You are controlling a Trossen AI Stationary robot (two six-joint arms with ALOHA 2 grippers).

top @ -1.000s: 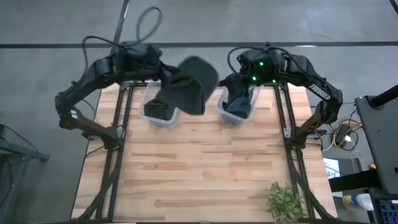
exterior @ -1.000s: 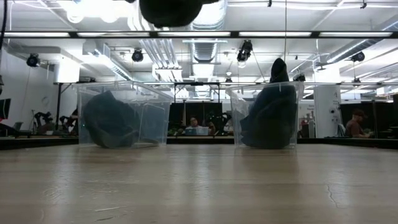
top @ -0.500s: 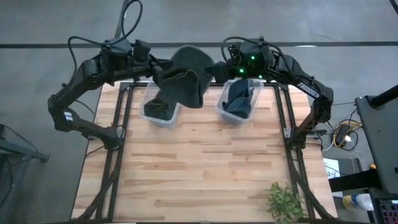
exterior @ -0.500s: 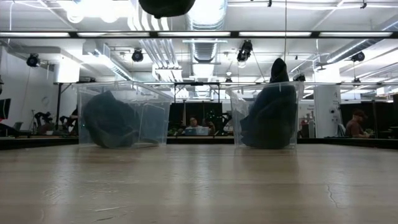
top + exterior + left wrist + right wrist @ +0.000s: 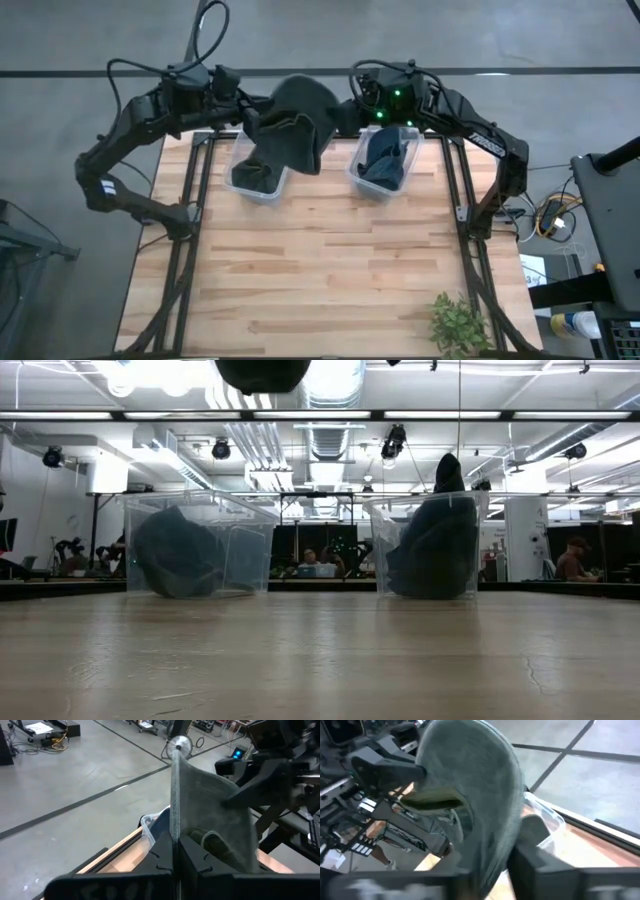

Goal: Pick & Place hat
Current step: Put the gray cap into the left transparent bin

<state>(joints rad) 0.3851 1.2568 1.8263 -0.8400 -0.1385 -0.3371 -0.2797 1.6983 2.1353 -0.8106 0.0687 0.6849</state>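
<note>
A dark grey-green hat [image 5: 296,122] hangs high over the table's far edge, between my two grippers. Only its lowest part [image 5: 262,372] shows at the top of the low view. My left gripper [image 5: 247,120] is shut on the hat's left side. My right gripper [image 5: 343,112] is at its right side, with the cloth [image 5: 485,810] running down between its fingers. Below stand two clear bins: the left bin [image 5: 240,182] holds dark cloth [image 5: 178,552], and the right bin [image 5: 356,172] holds blue cloth [image 5: 385,160]. My left gripper pinches the hat's edge [image 5: 174,827] between its two fingers, which reach out nearly level from the table's left. The edge stands upright above the fingers and the hat is lifted clear of the bins. My right gripper has the hat's opposite side [image 5: 492,855] between its fingers [image 5: 540,857], coming nearly level from the table's right. Blur hides the exact place of contact.
The bins stand side by side at the table's far edge. A small green plant [image 5: 458,322] stands at the near right corner. The wooden top [image 5: 320,270] lies bare between them. Dark frame rails [image 5: 190,230] run along both sides. People sit in the room behind [image 5: 312,563].
My right gripper has swung from above the right bin toward the table's left and reached the hat's right side. My left gripper has drawn the hat a little toward the table's far left; the hat stays hanging clear of the bins.
</note>
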